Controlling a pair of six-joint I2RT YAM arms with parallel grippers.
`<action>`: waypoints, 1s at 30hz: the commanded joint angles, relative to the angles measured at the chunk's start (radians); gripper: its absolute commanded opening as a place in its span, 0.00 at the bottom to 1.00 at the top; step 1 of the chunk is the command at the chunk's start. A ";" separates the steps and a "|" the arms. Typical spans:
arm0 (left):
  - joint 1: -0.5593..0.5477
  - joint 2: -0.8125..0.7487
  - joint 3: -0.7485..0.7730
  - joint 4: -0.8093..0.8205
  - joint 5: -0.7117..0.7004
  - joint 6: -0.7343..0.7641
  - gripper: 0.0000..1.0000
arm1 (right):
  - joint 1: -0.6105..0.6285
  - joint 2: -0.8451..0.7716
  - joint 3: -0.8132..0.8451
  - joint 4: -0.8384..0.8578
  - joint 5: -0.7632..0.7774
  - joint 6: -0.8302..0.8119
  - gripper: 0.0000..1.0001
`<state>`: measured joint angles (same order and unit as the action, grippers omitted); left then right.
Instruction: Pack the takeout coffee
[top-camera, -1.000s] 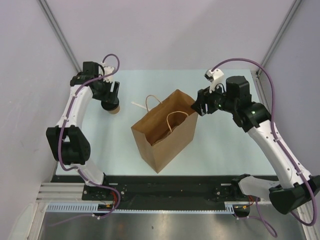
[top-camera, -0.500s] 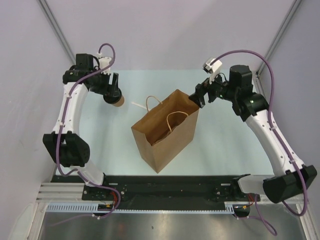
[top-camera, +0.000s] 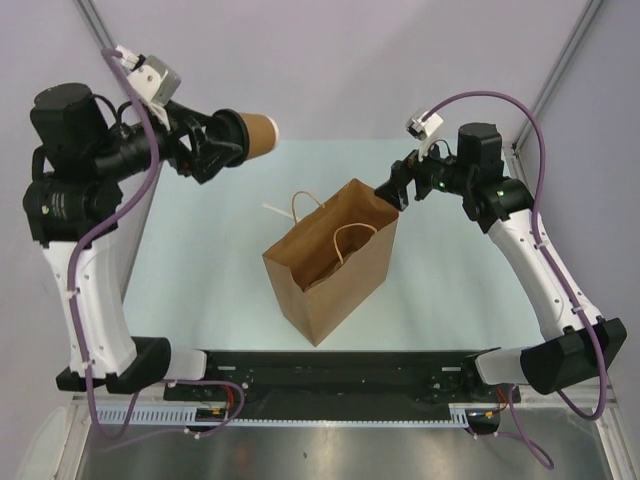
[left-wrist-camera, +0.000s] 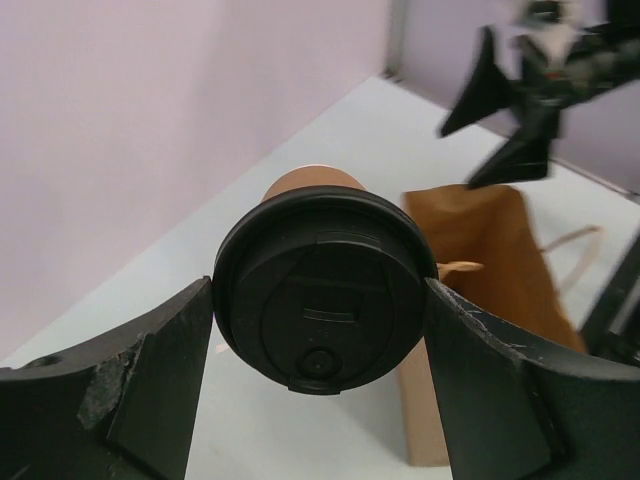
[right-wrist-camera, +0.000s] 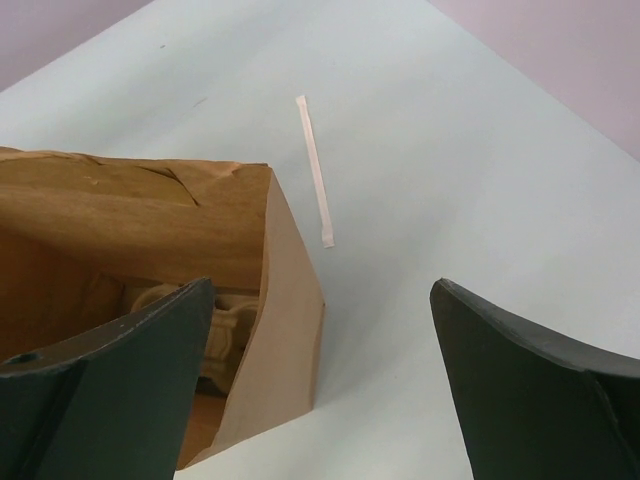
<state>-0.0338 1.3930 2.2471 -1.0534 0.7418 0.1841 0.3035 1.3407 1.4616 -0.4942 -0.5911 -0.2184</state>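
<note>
Lavender walls (top-camera: 330, 70) close in a pale table (top-camera: 450, 290), and within 1 second the scene has shifted. The left gripper (top-camera: 222, 143), which was low at the tabletop, has swung up high with the takeout coffee (top-camera: 256, 132) pinched at the lid end between its 2 fingers (left-wrist-camera: 150, 380). The cup lies tipped on its side, base pointing away from the wrist. The paper bag (top-camera: 330, 265) stands below and ahead of it. The right gripper (top-camera: 392, 188) has gone from half-closed to widely spread, with the bag's rim corner between its fingers, seemingly untouched. A white stick (right-wrist-camera: 315, 170) lies beyond it. The lift looks done and the carry to the bag's mouth comes next, but the bag appears unheld.
</note>
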 joint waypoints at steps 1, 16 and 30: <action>-0.089 -0.035 -0.003 -0.097 0.149 0.005 0.21 | -0.003 -0.023 0.048 -0.015 -0.016 0.019 0.95; -0.508 -0.170 -0.309 -0.179 -0.185 0.106 0.14 | -0.001 -0.002 0.048 -0.049 -0.062 0.045 0.89; -0.669 -0.123 -0.541 0.059 -0.444 0.037 0.11 | 0.051 0.014 0.042 -0.173 -0.067 0.017 0.44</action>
<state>-0.6716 1.2575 1.7382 -1.0981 0.3813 0.2523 0.3447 1.3506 1.4639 -0.6300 -0.6430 -0.1959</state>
